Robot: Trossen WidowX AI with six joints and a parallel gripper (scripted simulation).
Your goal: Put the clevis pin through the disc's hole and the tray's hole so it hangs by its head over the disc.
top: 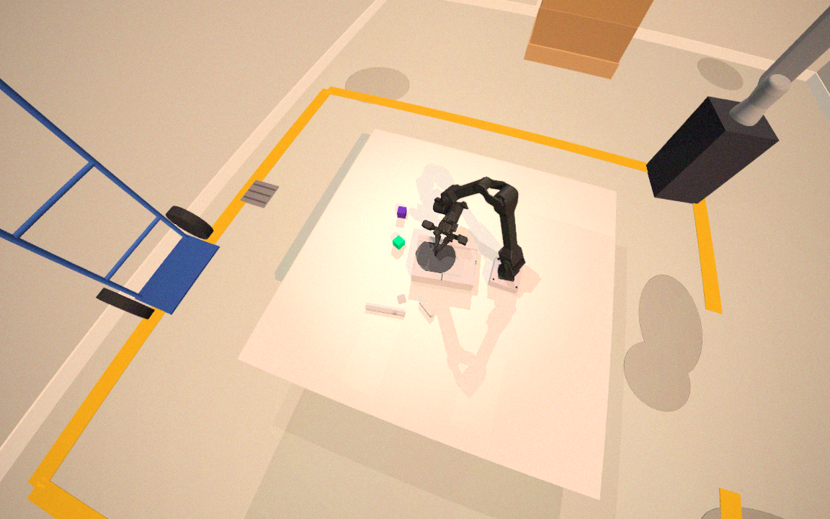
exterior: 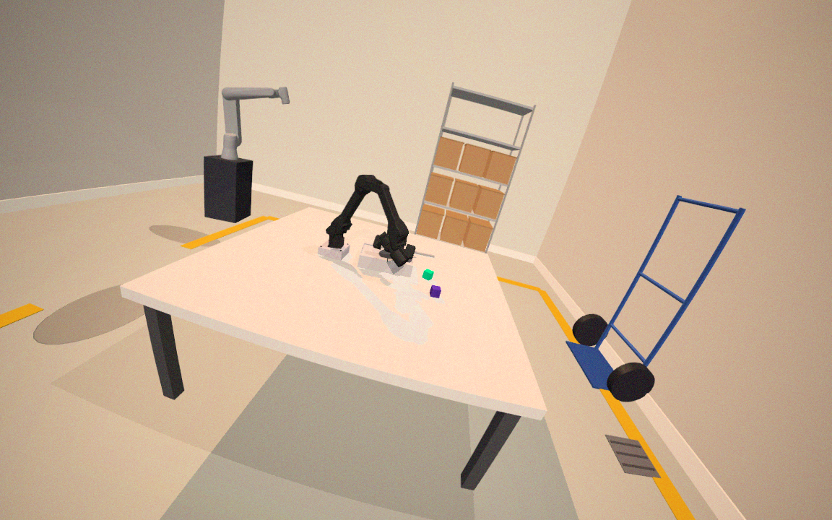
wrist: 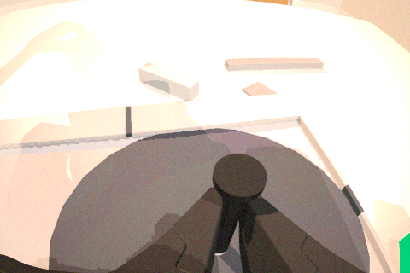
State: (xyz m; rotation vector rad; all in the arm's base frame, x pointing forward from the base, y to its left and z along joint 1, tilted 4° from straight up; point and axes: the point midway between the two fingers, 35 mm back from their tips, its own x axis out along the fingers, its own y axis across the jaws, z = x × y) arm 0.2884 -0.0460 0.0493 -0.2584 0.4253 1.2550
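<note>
The black claw (top: 437, 251) (wrist: 231, 200) grips the dark round-headed steel pin (wrist: 240, 176), head up, shank slanting down toward the wide grey aluminium disc (top: 426, 259) (wrist: 120, 188)!

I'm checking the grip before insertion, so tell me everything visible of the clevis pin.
The clevis pin is dark, near black, with a flat round head and a slimmer straight shank. It looks metallic. The gripper's jaws are shut on the shank, head uppermost, above the disc. Whether its tip touches the disc is unclear.
</note>
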